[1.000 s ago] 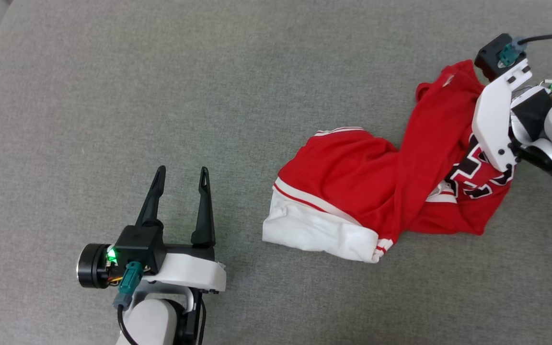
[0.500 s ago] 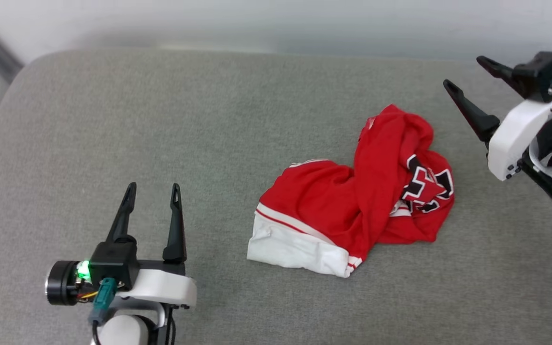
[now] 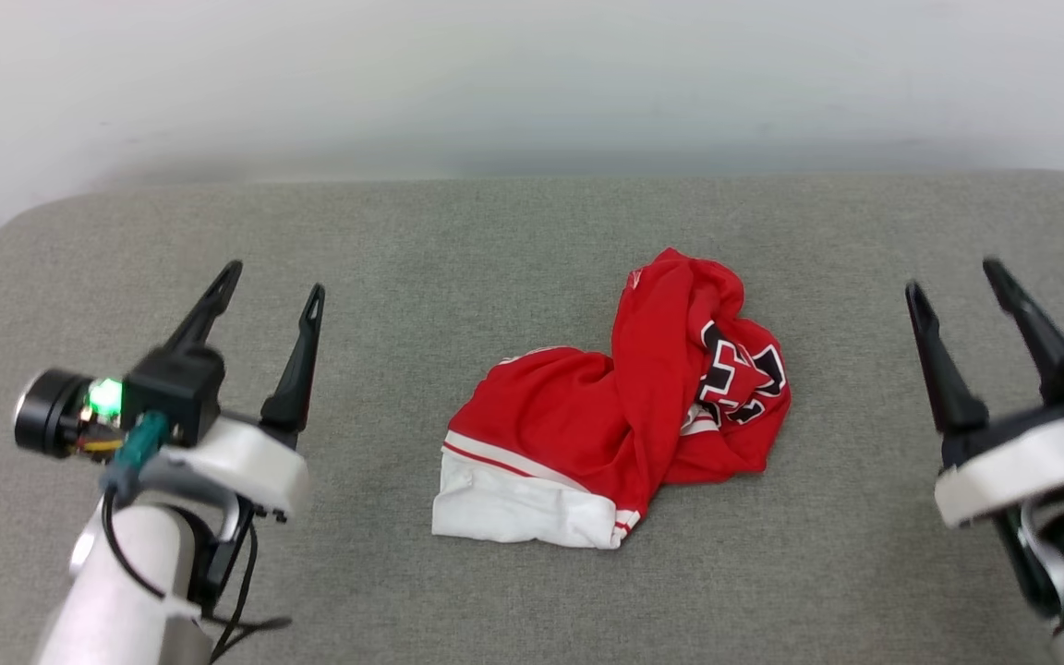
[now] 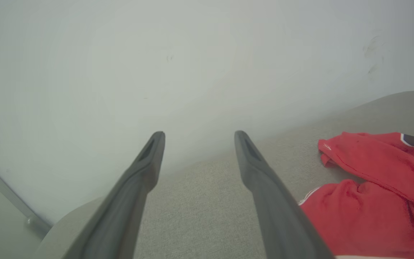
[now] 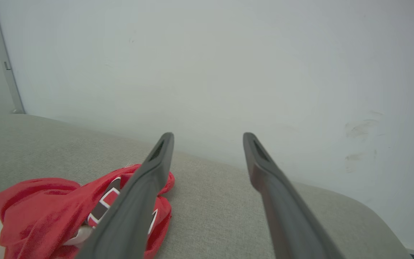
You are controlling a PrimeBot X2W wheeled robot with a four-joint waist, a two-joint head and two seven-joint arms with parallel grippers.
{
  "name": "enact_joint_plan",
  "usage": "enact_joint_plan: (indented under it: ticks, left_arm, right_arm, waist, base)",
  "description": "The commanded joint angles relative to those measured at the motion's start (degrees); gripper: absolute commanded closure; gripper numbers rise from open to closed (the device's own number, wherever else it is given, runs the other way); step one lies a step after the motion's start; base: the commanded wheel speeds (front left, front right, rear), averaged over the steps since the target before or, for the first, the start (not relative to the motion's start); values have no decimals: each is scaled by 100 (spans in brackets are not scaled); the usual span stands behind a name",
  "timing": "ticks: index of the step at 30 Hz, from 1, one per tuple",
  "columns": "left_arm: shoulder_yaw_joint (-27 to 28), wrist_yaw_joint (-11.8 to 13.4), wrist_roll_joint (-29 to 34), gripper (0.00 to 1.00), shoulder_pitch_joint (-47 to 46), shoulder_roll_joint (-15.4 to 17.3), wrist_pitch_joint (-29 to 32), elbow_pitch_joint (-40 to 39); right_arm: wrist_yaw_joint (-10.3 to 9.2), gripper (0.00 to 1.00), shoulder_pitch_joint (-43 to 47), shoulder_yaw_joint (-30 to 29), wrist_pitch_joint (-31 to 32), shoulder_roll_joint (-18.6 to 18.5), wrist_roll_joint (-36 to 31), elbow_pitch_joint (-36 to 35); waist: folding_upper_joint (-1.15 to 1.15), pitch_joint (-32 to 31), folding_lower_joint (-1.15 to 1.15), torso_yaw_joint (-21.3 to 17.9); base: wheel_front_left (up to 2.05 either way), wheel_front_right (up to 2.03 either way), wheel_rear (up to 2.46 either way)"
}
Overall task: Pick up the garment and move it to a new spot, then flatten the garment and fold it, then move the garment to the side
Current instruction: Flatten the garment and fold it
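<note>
- Two grippers hang over the grey cushion (image 3: 495,231), jaws spread wide and nothing between the fingers of either: the left gripper (image 3: 275,280) at about 9 o'clock of the cloth, the right gripper (image 3: 951,277) at about 3 o'clock, both well apart from it.
- One crumpled jersey (image 3: 587,425) lies loose mid-cushion, touched by neither gripper.
- Its white sleeve (image 3: 513,508) spills out at 7 o'clock of the heap. The black print (image 3: 735,379) is bunched at 2 o'clock.
- A twisted red band runs over the top from 12 o'clock down towards 6.
- To my eye the moving looks done and flattening is the step in hand.
- Done well, each gripper would take its own side: the left low at the sleeve's trimmed edge, the right at the red folds by the print.
- Pinch a single layer near an edge, not the thick twist, or the knot will only tighten.
- Draw the two holds apart along the 9-to-3 line, lifting a little so the band can unwind.
- There is spare cushion on both sides, less towards the wall (image 3: 532,83) at 12 o'clock, so I would spread sideways.
</note>
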Motion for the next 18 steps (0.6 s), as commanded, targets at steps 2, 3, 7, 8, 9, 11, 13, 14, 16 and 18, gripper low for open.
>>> enact_joint_plan:
  ticks: [2, 3, 7, 8, 9, 11, 13, 14, 16, 18]
  left_arm:
    - [-256, -85, -311, 0, -357, 212, 585, -62]
    - [-367, -105, -452, 0, -492, 300, 810, -121]
    - [-1138, -113, -1279, 0, -974, 790, 1928, -373]
    - [-1294, -109, -1501, 0, -1109, 937, 2196, -442]
    - [-1508, -110, -1740, 0, -1216, 1080, 2511, -483]
    - [-1882, -111, -2159, 0, -1465, 1334, 3064, -599]
    - [-2264, -112, -2603, 0, -1695, 1571, 3603, -672]
    - [-2439, -112, -2806, 0, -1805, 1666, 3852, -697]
    - [-2836, -113, -3181, 0, -2002, 1847, 4318, -741]
    - [-3200, -113, -3498, 0, -2208, 1967, 4691, -736]
  right_arm:
    - [-4, 0, 645, -465, -11, 319, -340, -425]
    - [-4, 0, 832, -594, -11, 421, -443, -559]
    - [-4, 0, 1390, -921, 19, 703, -690, -878]
    - [-4, 0, 1473, -977, 40, 753, -725, -946]
    - [-4, 0, 1539, -991, 65, 795, -744, -1005]
    - [-4, 0, 1637, -1038, 93, 842, -785, -1108]
    - [-4, 0, 1686, -1053, 135, 865, -827, -1189]
    - [-4, 0, 1692, -1048, 149, 877, -842, -1225]
    - [-4, 0, 1668, -1036, 195, 884, -853, -1290]
    - [-4, 0, 1627, -1019, 205, 885, -877, -1340]
  waist:
    - [0, -62, 0, -53]
    - [0, -71, 0, -63]
    - [0, -76, 0, -111]
    - [0, -70, 0, -126]
    - [0, -61, 0, -149]
    - [0, -34, 0, -194]
    - [0, -1, 0, -239]
    - [0, 16, 0, -264]
    - [0, 61, 0, -312]
    - [0, 106, 0, -355]
  base:
    - [0, 0, 0]
    - [0, 0, 0]
    - [0, 0, 0]
    - [0, 0, 0]
    - [0, 0, 0]
    - [0, 0, 0]
    - [0, 0, 0]
    - [0, 0, 0]
    - [0, 0, 0]
    - [0, 0, 0]
